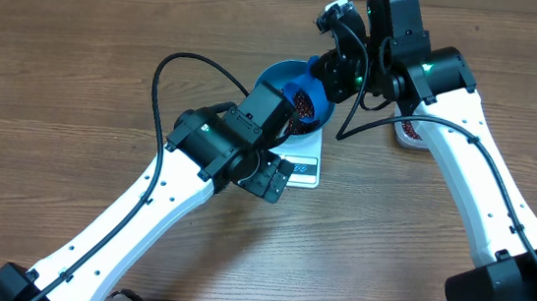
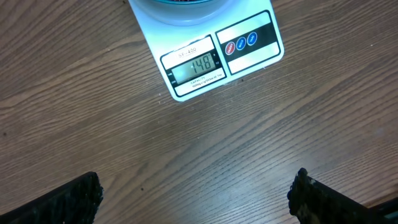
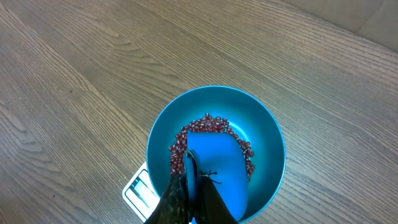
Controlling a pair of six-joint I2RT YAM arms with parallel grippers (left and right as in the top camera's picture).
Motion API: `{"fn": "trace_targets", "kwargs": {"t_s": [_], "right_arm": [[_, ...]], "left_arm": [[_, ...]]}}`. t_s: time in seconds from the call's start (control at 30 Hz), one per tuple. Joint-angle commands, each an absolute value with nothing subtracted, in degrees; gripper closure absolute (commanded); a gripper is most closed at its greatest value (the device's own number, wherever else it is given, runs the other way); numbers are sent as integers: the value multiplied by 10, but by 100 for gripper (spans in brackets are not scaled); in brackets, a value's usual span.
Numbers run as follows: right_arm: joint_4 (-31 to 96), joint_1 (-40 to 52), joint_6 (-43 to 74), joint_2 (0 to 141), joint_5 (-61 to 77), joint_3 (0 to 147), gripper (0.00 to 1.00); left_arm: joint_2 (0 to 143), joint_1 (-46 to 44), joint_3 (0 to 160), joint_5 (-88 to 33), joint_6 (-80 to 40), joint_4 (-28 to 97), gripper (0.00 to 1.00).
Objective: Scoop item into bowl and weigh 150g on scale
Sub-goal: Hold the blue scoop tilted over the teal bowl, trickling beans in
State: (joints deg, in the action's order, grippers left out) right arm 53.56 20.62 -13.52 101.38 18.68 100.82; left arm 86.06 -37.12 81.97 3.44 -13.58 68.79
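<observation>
Small dark red beans point(image 3: 211, 126) lie inside the deep round bright blue bowl point(image 3: 264, 127), which stands on the small white square kitchen scale point(image 2: 249, 61) showing 148. The right gripper point(image 3: 189, 183) pinches the small blue plastic scoop point(image 3: 214, 158) above them. The left gripper point(image 2: 196, 202) hangs spread wide over the wooden table point(image 2: 93, 93) beside the scale.

Blue bowl point(image 3: 266, 132), dk-red beans point(image 3: 208, 124), wht scale point(image 2: 186, 36)

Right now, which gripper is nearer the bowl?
Right. The right gripper is over the bowl, holding the scoop above it; the left gripper hangs open over the table, past the scale's display edge.
</observation>
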Motion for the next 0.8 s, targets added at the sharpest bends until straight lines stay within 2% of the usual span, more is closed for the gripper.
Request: {"fn": "trace_targets", "kwargs": {"t_s": [0.0, 0.17, 0.3, 0.77], "right_arm": [[533, 204, -133, 995, 194, 1021, 96], [541, 204, -154, 995, 210, 1021, 96], [535, 202, -115, 995, 181, 1021, 96], [537, 202, -116, 995, 181, 1021, 96]], "left_arm": [[858, -371, 831, 38, -140, 687, 0], [858, -371, 831, 38, -140, 688, 0], [858, -371, 831, 38, -140, 688, 0], [858, -371, 831, 38, -140, 687, 0]]}}
